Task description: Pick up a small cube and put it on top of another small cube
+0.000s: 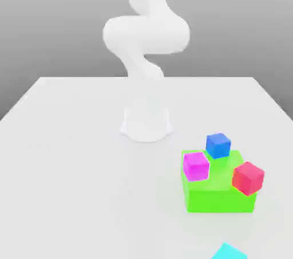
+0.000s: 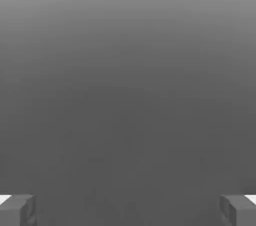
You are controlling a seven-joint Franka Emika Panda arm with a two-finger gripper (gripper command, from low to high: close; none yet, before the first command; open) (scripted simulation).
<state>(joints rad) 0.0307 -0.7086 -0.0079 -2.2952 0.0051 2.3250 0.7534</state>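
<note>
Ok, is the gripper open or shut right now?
Open. In the hand view the gripper has its two fingers far apart at opposite edges, with nothing between them.

Magenta cube (image 1: 196, 165), blue cube (image 1: 218, 145), red cube (image 1: 248, 177) atop green block (image 1: 220, 197).

Matt white table (image 1: 68, 154), smooth matt cubes (image 1: 196, 166)
</note>
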